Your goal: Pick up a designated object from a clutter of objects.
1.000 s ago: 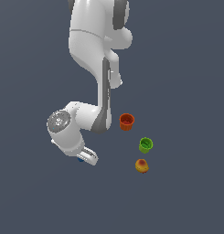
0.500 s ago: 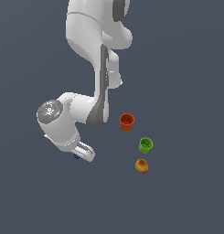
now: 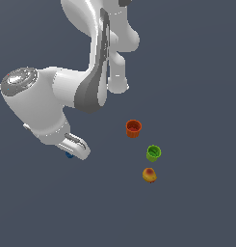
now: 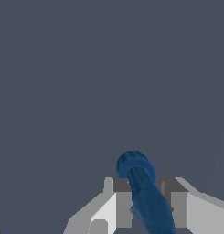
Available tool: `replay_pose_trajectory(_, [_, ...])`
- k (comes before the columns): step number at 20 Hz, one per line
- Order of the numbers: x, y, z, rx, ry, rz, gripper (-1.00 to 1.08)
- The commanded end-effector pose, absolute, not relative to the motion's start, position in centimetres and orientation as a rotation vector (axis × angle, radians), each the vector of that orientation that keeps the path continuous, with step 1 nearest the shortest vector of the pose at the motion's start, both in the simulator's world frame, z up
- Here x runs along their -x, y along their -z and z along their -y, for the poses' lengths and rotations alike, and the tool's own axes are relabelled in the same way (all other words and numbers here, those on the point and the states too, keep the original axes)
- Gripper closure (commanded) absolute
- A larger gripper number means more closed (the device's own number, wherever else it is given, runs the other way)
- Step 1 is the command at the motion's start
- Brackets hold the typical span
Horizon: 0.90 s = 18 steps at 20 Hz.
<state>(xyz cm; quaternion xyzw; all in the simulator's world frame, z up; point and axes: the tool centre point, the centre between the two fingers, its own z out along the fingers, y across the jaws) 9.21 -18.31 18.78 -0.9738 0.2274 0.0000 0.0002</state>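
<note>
End effector (image 4: pixel 143 201) of the white Franka arm (image 3: pixel 52 101), its two grey fingers (image 4: pixel 120 201) pinching a small dark blue lumpy object (image 4: pixel 143 192) between them. In the wrist view the blue piece has a rounded, ring-like end that projects beyond the fingertips, and its body runs back between the pads. In the exterior view only a sliver of that blue object (image 3: pixel 69 155) shows beneath the end effector, at the exterior view's left. Well apart, toward the exterior view's right, three items stand on the plain dark grey counter (image 3: pixel 196 96) in a loose diagonal line: a small orange cup (image 3: pixel 133 128), a small green cup (image 3: pixel 153 152), and a yellow-red rounded fruit-like lump (image 3: pixel 149 175).
</note>
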Motion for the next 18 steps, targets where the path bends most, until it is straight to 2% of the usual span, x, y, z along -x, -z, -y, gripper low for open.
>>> replay_pose_trajectory(1, [-9.1, -21.8, 18.9, 3.059, 0.0, -0.715, 1.08])
replay_pose_trajectory(11, [-9.3, -32.8, 21.2, 3.06, 0.0, -0.715, 1.08])
replay_pose_trajectory(18, [-9.5, -37.8, 22.3, 3.06, 0.0, -0.713, 1.08])
